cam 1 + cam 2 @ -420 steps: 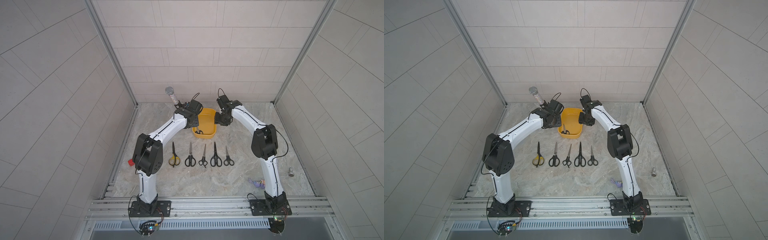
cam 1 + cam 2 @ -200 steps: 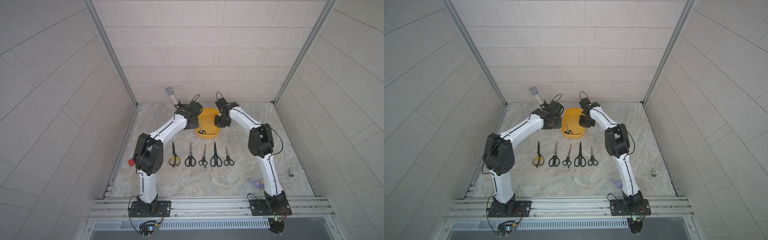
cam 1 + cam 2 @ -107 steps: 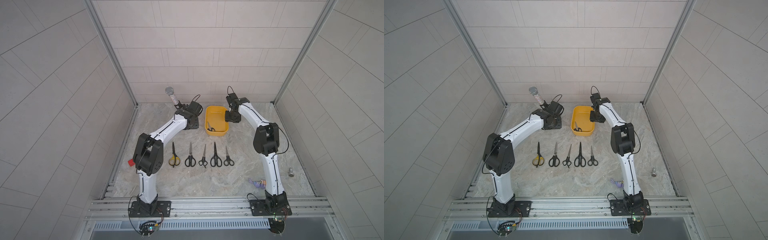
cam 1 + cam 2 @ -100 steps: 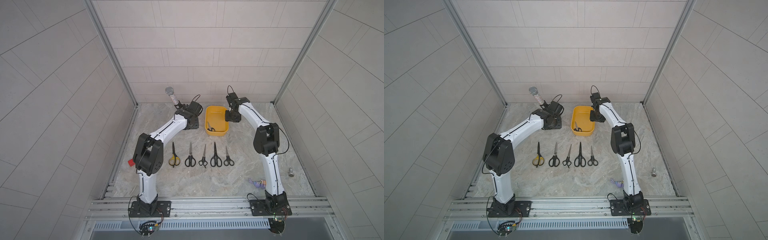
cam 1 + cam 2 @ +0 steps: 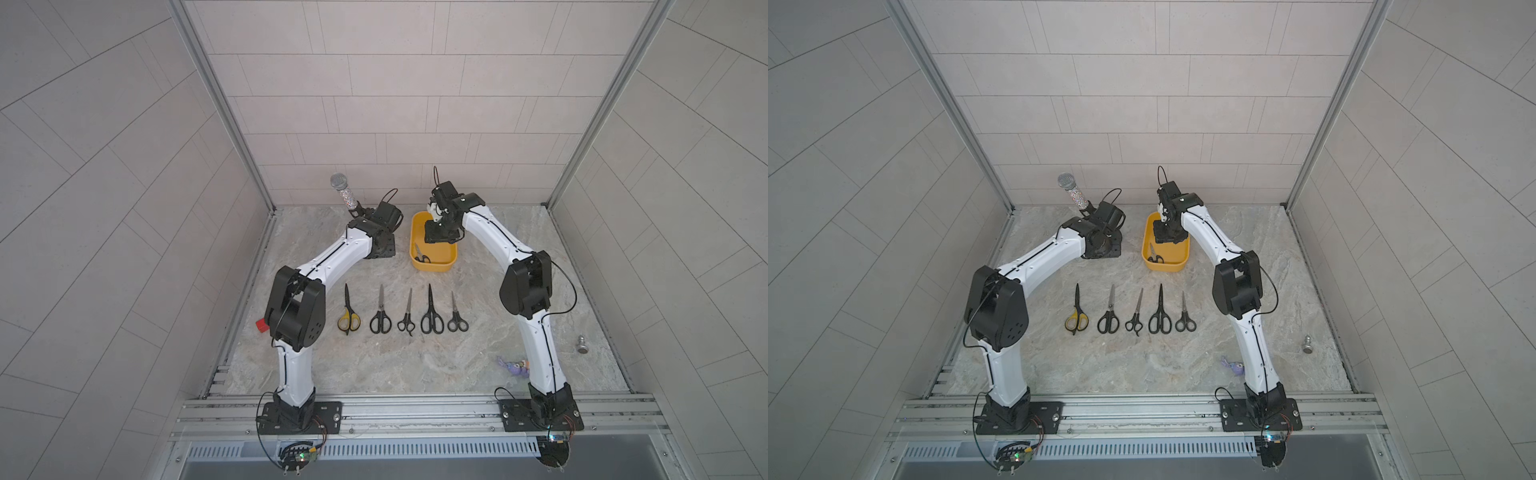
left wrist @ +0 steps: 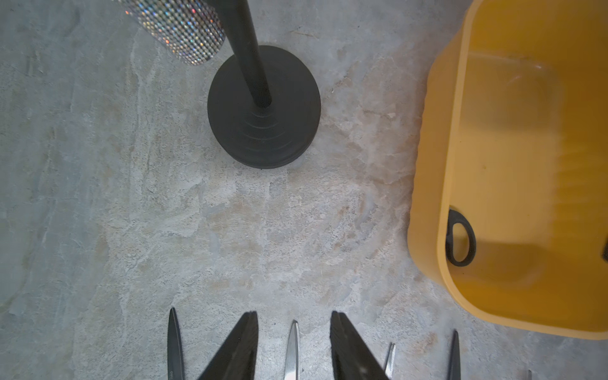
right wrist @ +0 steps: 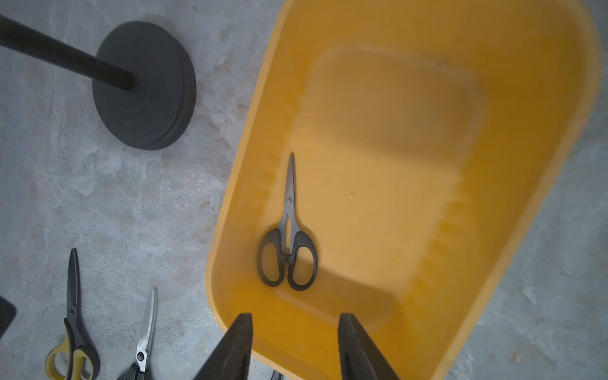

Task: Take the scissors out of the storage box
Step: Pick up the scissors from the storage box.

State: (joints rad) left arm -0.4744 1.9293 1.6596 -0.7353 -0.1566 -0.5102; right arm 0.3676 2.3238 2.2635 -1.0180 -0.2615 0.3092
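The worktop (image 5: 415, 365) is carrying everything; the left arm (image 5: 332, 259) is reaching toward 11 o'clock and the right arm (image 5: 494, 237) toward 12. The left pincer (image 6: 293, 314) is hanging over bare worktop at 9 o'clock of the box (image 5: 434, 268), its jaws standing partly apart and gripping nothing; the right pincer (image 7: 296, 316) is hovering above the box, jaws parted about as far and empty. The box is sitting at 12 o'clock on the worktop, beyond the row of scissors; a glittery mic (image 5: 341, 185) on a black stand is leaning at 10 o'clock of the box. Five scissors (image 5: 406, 320) are lying side by side mid-worktop, apart from each other, blades pointing to 12, with the yellow pair (image 5: 348, 322) lying at the 9 o'clock end; the last scissors (image 7: 288, 237) are lying flat inside the box, in its 7 o'clock corner, blades toward 12. A purple toy (image 5: 514, 368) is lying at 5 o'clock beside the right arm; a red block (image 5: 261, 326) is sitting at 9 o'clock; a metal knob (image 5: 582, 345) is standing at 4 o'clock.
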